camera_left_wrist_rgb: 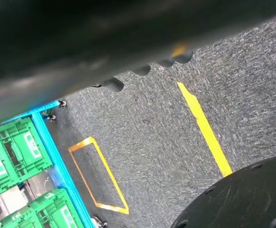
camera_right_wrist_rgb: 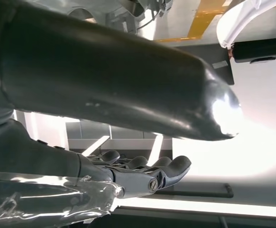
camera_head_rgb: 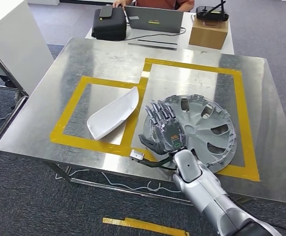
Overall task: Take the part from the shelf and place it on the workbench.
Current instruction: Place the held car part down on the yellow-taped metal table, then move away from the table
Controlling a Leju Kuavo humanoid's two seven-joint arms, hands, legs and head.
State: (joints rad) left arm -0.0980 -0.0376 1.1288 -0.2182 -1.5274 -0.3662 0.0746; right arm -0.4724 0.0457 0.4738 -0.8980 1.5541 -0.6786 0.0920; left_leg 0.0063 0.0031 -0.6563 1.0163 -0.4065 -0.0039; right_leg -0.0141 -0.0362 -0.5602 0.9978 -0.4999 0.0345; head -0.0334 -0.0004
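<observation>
A silver hubcap [camera_head_rgb: 204, 129] lies flat on the metal workbench [camera_head_rgb: 97, 59], inside the right yellow-taped rectangle. My right hand [camera_head_rgb: 164, 129] is over the hubcap's left part, fingers stretched out and spread above its face, thumb low beside the rim. In the right wrist view the thumb [camera_right_wrist_rgb: 111, 76] and the fingers [camera_right_wrist_rgb: 147, 168] stand apart with nothing between them. A dark blurred shape that looks like my left hand [camera_left_wrist_rgb: 58, 52] hangs over grey carpet in the left wrist view; its fingers are too blurred to read.
A white curved part [camera_head_rgb: 113, 114] lies in the left taped rectangle. A small metal piece [camera_head_rgb: 137, 155] sits at the bench's front edge. Behind stand a black case [camera_head_rgb: 109, 24], a laptop [camera_head_rgb: 154, 18] and a cardboard box [camera_head_rgb: 209, 32]. Green crates [camera_left_wrist_rgb: 14, 152] sit on a blue cart.
</observation>
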